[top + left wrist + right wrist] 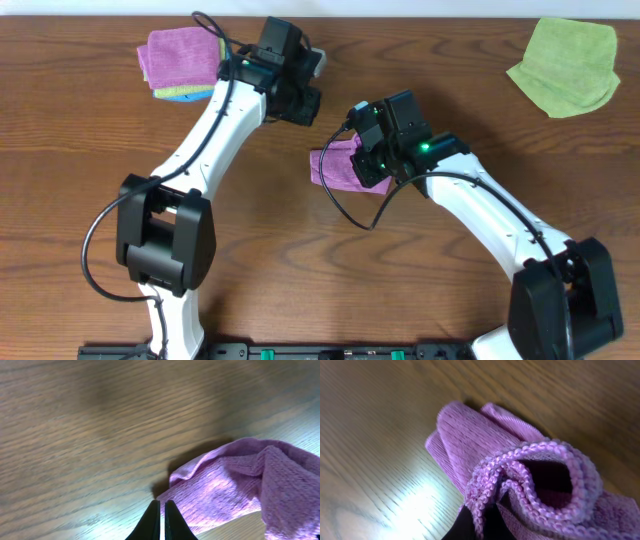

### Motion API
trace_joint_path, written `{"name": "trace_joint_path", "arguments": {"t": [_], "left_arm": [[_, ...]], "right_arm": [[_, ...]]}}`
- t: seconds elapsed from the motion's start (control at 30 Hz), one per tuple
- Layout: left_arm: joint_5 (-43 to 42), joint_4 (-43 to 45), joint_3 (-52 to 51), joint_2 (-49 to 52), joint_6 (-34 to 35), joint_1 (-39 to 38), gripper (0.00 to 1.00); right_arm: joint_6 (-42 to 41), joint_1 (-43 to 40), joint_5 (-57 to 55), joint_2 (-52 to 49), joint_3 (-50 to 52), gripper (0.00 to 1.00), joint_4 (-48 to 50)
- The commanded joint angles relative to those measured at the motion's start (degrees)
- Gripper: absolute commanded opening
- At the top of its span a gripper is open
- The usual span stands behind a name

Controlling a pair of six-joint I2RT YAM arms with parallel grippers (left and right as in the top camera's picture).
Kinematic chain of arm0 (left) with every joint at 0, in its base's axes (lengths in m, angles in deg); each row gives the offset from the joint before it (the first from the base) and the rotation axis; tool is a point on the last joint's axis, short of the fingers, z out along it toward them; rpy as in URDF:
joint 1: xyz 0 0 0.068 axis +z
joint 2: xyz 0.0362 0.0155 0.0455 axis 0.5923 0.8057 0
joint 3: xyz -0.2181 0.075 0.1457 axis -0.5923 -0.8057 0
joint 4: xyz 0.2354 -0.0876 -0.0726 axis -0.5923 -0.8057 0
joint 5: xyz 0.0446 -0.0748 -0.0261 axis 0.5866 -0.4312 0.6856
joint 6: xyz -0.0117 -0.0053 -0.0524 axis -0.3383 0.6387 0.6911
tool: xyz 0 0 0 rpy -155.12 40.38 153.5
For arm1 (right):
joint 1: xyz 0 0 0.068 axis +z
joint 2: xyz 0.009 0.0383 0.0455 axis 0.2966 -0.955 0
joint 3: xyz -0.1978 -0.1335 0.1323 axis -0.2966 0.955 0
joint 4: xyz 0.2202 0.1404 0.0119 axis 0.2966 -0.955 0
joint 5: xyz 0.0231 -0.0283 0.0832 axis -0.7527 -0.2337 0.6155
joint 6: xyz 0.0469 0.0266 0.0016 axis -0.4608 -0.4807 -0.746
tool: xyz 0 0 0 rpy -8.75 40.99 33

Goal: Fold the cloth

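Right fingers clamped on the purple cloth; left fingers shut on nothing.
My right fingers pinch a looped, stitched hem of the purple cloth, lifting that edge while the rest lies bunched near the middle of the wooden counter. My left fingers are pressed together and empty, their tips over bare wood just beside the cloth's edge.

The backdrop here is a dark brown wood-grain worktop filling the overhead shot edge to edge, grain running side to side. Up close it's a bit glossy, with a soft white glare patch on the surface.
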State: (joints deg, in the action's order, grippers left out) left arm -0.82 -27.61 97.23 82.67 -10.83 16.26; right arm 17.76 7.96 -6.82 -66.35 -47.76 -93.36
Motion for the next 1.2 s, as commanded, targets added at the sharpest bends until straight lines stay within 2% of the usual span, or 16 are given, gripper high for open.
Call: {"name": "trace_joint_path", "arguments": {"t": [0.0,0.47,1.17], "left_arm": [[-0.4,-0.9,1.0,-0.9,0.2,1.1,0.06],[-3.4,-1.3,1.0,-2.1,0.2,5.2,0.06],[-4.9,-2.8,1.0,-2.1,0.2,5.4,0.06]], "right_arm": [[-0.5,0.4,2.4,-1.2,-1.1,0.01,0.5],[-1.0,4.2,4.2,-7.8,-1.1,0.01,2.6],[-3.1,4.8,1.4,-10.6,-1.1,0.01,8.3]]}}
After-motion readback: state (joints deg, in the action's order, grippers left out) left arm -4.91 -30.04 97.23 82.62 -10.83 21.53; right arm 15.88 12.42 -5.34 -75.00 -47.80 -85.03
